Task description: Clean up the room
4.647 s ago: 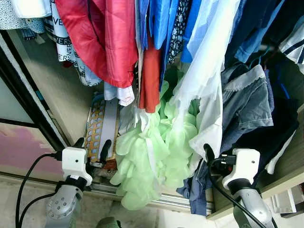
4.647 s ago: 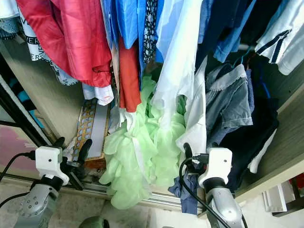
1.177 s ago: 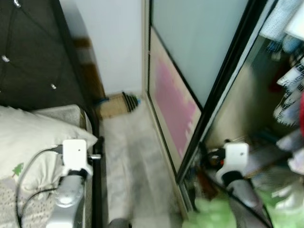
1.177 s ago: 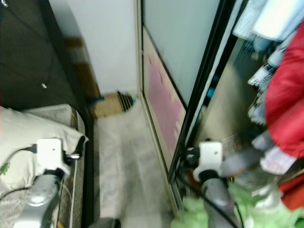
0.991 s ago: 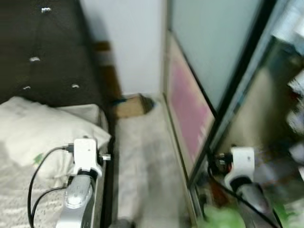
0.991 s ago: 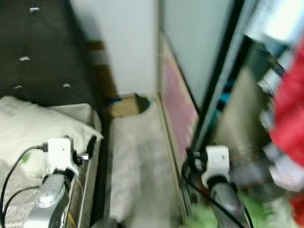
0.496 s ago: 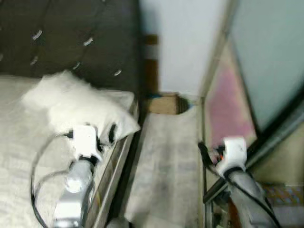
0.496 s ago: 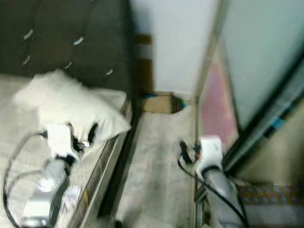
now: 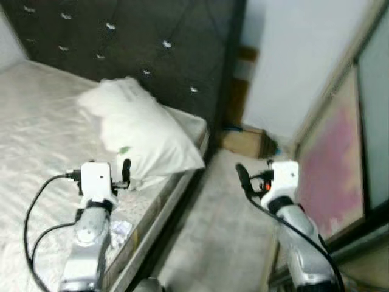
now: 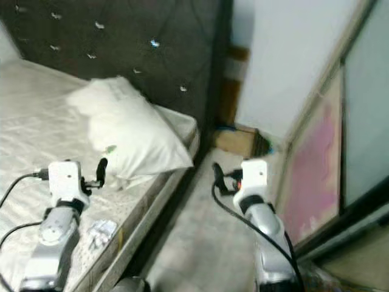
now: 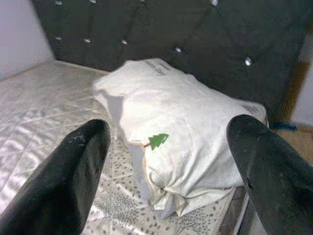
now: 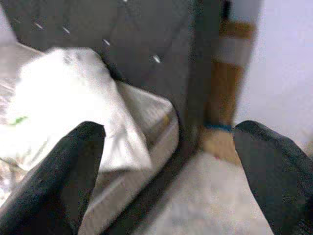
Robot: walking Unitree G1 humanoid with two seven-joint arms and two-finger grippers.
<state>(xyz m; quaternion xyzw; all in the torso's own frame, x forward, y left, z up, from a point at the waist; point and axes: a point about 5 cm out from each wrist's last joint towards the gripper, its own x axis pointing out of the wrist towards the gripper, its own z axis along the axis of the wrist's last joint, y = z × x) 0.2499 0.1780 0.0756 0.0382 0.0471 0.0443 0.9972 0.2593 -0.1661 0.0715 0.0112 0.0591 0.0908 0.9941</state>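
On the left a bed (image 9: pixel 36 140) with a pillow (image 9: pixel 143 137) lying before the headboard (image 9: pixel 152 42), to its right a floor strip (image 9: pixel 225 237), then a sliding door (image 9: pixel 340 158), and a box (image 9: pixel 243 141) behind.

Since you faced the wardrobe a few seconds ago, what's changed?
The view has swung left from the hanging clothes, past the sliding door, to the bed with its white pillow by the dark headboard. Nothing was picked up or released. The left gripper and right gripper remain open and empty.
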